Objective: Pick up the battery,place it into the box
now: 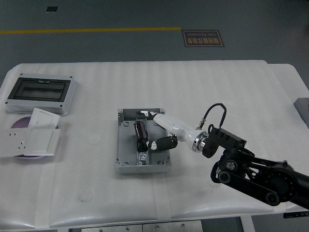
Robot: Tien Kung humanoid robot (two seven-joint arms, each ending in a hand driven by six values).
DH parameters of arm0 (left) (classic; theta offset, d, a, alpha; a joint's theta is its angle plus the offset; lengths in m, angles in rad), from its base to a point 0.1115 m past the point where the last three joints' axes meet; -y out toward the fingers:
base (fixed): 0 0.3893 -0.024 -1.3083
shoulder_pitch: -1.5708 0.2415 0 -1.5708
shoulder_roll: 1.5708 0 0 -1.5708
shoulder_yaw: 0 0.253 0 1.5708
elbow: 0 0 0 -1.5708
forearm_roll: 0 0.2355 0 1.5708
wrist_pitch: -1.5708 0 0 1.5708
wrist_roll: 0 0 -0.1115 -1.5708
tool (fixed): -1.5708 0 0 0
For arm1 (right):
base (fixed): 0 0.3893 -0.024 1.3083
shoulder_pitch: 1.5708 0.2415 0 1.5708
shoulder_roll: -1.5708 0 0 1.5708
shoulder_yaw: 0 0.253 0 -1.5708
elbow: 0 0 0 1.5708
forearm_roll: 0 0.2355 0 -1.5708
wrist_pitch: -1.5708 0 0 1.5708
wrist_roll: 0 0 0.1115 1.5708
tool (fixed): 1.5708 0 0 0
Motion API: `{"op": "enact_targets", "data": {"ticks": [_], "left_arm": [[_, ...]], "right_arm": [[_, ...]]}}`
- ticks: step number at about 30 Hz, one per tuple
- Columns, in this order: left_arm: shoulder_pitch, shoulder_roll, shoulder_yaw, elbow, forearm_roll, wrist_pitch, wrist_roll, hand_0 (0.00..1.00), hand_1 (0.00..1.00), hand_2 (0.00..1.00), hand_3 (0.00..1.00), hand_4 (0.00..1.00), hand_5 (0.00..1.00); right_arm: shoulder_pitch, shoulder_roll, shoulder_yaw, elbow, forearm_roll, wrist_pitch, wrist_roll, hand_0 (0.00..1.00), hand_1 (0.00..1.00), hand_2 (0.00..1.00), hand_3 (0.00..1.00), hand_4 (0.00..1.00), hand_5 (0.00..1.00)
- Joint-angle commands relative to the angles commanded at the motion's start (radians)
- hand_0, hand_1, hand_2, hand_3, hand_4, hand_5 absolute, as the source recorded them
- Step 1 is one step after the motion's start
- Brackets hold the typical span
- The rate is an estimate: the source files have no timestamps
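An open grey box sits at the middle of the table. My right hand reaches into it from the right on a white and black forearm. Its fingers are open around a dark cylindrical battery, tilted low inside the box near the upper left part. Just below it, a second dark battery lies on the strip along the box floor, and the two look close or touching. The hand's black thumb rests over the box's right half. My left arm does not show.
A grey breaker case with a clear lid stands at the far left. In front of it lie white socket and switch plates on a purple disc. A grey object pokes in at the right edge.
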Motion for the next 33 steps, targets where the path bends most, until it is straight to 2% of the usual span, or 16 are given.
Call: {"op": "enact_targets", "data": {"ticks": [5, 6, 11, 17, 18, 24, 29, 33], "left_arm": [[0.000, 0.000, 0.001, 0.000, -0.002, -0.001, 0.000, 0.648, 0.584, 0.484, 0.554, 0.426, 0.002], [0.000, 0.000, 0.002, 0.000, -0.001, -0.001, 0.000, 0.648, 0.583, 0.454, 0.550, 0.445, 0.002], [0.000, 0.000, -0.001, 0.000, 0.002, 0.000, -0.001, 0.648, 0.583, 0.454, 0.550, 0.445, 0.002], [0.000, 0.001, 0.002, 0.000, -0.001, 0.002, -0.002, 0.648, 0.582, 0.433, 0.548, 0.468, 0.002], [0.000, 0.001, 0.001, 0.000, 0.000, 0.002, -0.002, 0.648, 0.582, 0.441, 0.547, 0.461, 0.002], [-0.003, 0.008, -0.001, 0.000, 0.003, 0.001, -0.002, 0.648, 0.581, 0.447, 0.547, 0.453, 0.002], [-0.009, 0.014, 0.002, 0.000, 0.001, 0.002, -0.002, 0.648, 0.581, 0.447, 0.547, 0.453, 0.002], [-0.017, 0.020, 0.001, 0.000, 0.003, 0.002, -0.003, 0.649, 0.581, 0.446, 0.548, 0.455, 0.002]], "right_arm": [[-0.002, 0.001, 0.003, -0.001, 0.003, 0.003, -0.001, 0.998, 0.998, 0.998, 0.998, 0.748, 0.234], [-0.004, -0.001, 0.008, 0.001, 0.002, 0.003, -0.001, 0.998, 0.998, 0.998, 0.998, 0.738, 0.226], [-0.019, -0.019, 0.068, 0.015, -0.008, -0.004, 0.003, 0.998, 0.998, 0.998, 0.998, 0.738, 0.226], [-0.054, -0.075, 0.197, 0.048, -0.048, -0.020, 0.002, 0.998, 0.998, 0.998, 0.998, 0.737, 0.230], [-0.061, -0.084, 0.220, 0.051, -0.054, -0.023, 0.002, 0.998, 0.998, 0.998, 0.998, 0.763, 0.266], [-0.117, -0.136, 0.356, 0.041, -0.059, -0.034, 0.012, 0.998, 0.998, 0.998, 0.998, 0.770, 0.282], [-0.182, -0.150, 0.466, 0.022, -0.004, -0.051, 0.043, 0.998, 0.998, 0.998, 0.998, 0.770, 0.282], [-0.239, -0.144, 0.550, 0.011, 0.064, -0.069, 0.082, 0.998, 0.998, 0.998, 0.998, 0.769, 0.283]]}}
